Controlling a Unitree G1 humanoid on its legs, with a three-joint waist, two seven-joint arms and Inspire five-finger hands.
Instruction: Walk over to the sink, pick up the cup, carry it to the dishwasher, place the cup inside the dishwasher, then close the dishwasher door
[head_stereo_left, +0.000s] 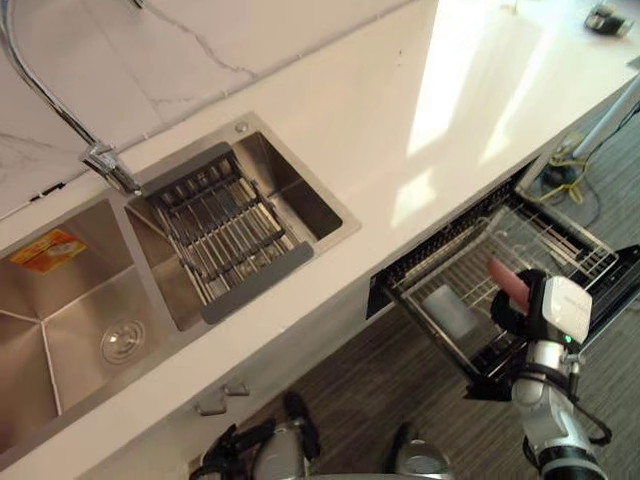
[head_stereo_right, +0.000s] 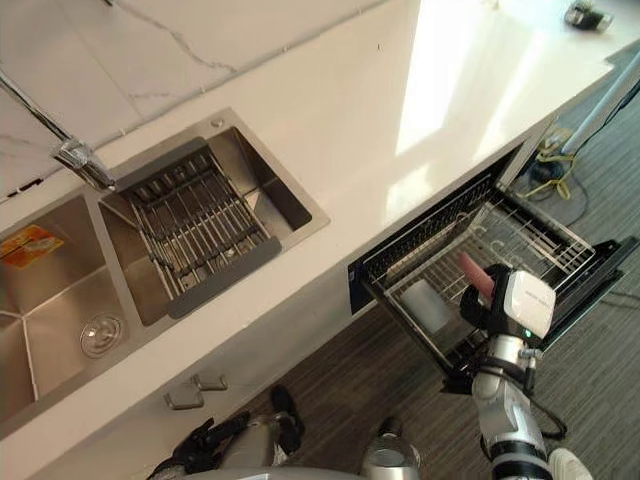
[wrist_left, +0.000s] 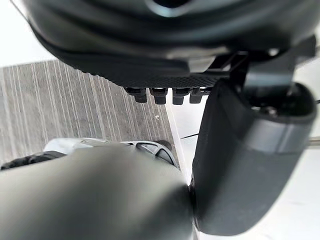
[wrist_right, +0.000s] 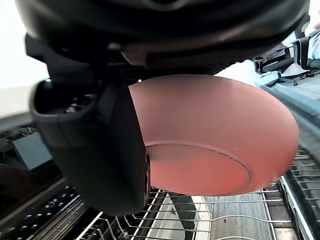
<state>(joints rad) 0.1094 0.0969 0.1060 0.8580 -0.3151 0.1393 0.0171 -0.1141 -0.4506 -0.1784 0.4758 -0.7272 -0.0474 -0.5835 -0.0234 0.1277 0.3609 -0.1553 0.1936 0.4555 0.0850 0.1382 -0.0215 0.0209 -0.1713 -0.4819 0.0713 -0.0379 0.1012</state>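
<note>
Over the outer edge of the dishwasher's wire rack (head_stereo_left: 545, 235), the right hand (head_stereo_left: 518, 308) curls fingers and thumb round a smooth, round-bottomed pink cup (wrist_right: 210, 135). The left hand is open and empty.

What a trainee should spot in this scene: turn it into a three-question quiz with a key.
1. True or false: the dishwasher rack is pushed fully in.
2. The right hand holds: A) a plate, B) a pink cup, C) nothing.
3. Fill in: the wire drain basket sits in the basin of the sink on the robot's ____ side.
Key: 1 false, it is pulled out. 2 B. 3 right.
</note>
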